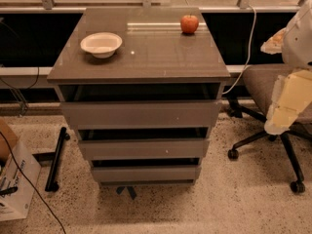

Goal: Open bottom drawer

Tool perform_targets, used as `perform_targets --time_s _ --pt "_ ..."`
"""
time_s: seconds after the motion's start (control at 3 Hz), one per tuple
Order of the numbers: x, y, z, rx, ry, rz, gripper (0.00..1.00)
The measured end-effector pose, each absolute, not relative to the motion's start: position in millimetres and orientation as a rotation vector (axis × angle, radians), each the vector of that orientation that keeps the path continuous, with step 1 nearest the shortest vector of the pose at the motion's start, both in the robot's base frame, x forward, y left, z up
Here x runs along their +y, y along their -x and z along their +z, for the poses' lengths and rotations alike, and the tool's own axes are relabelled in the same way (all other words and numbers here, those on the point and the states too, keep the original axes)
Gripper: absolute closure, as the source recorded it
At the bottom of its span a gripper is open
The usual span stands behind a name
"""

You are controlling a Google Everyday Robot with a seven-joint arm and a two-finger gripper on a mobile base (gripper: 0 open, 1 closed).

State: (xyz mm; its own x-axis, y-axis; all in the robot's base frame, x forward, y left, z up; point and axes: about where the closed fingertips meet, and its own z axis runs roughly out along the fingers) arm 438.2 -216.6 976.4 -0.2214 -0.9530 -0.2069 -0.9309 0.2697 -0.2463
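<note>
The grey-brown cabinet (pixel 141 67) stands in the middle of the camera view with three drawers. The bottom drawer (pixel 145 173) is the lowest one, with a plain flat front; a dark gap shows above its front panel. The middle drawer front (pixel 144 148) and top drawer front (pixel 140 114) also show dark gaps above them. My gripper (pixel 279 123) hangs at the right edge on the pale arm, well to the right of the cabinet and above the floor, touching nothing.
A white bowl (pixel 101 44) and a red apple (pixel 189 24) sit on the cabinet top. An office chair (pixel 265 89) stands to the right, under my arm. A cardboard box (pixel 14 184) and a black bar (pixel 56 157) lie on the floor at left.
</note>
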Motion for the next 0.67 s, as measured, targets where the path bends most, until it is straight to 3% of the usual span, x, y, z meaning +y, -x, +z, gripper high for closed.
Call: perform_targets --time_s 0.67 --pt "-216.5 -438.3 969.7 2.205 1.715 -0.089 0.00"
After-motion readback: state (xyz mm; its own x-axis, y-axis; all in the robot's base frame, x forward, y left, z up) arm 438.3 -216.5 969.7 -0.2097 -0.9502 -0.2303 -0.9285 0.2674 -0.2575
